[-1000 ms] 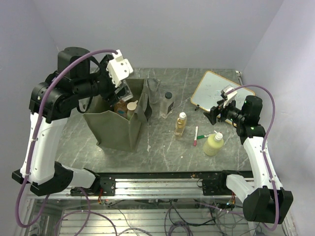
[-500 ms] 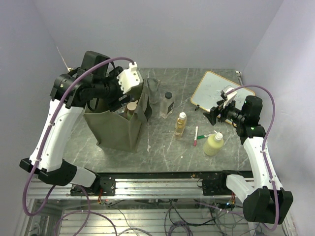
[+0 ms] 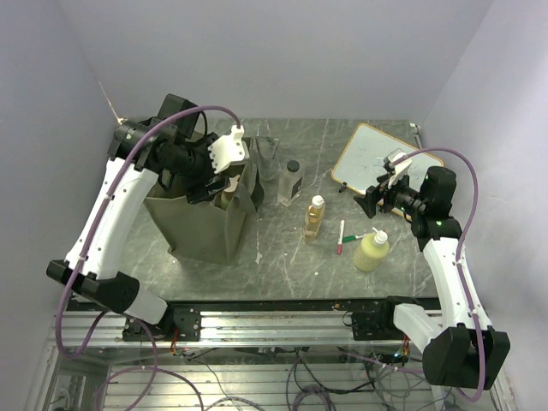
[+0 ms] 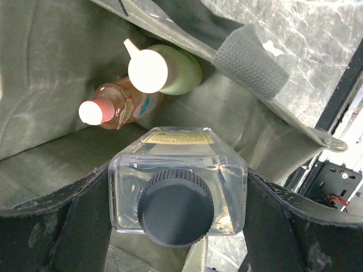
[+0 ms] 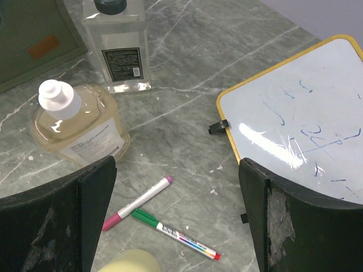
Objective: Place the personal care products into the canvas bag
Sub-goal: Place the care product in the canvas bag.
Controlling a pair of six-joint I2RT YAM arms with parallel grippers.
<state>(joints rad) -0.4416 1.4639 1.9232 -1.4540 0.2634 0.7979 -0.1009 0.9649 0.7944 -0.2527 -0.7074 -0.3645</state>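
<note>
The table (image 3: 282,257) is grey-green marble with pale veins, closed in by plain lilac walls, and my two bases sit at its near edge.

On the left stands the canvas bag (image 3: 201,227), upright with its mouth open. My left pincer (image 3: 216,182) hangs in that mouth, pinching the square clear bottle (image 4: 176,153) by its flat sides. The bottle's long axis is vertical and its dark cap faces up at my wrist. Below it in the bag are a pale green bottle (image 4: 176,71) and an orange bottle (image 4: 122,105), touching each other, with their white caps turned up toward me.

Right of the bag, a second clear bottle (image 3: 291,182) stands upright. Next comes the amber bottle (image 3: 314,216), also upright with its white cap on top, and then the marker pens (image 3: 341,235), lying flat. The yellow bottle (image 3: 372,250) stands nearest my right arm.

My right pincer (image 3: 370,199) hovers spread wide with nothing in it, above the marble between the yellow bottle and the whiteboard (image 3: 377,158). It is well apart from the amber and clear bottles.
</note>
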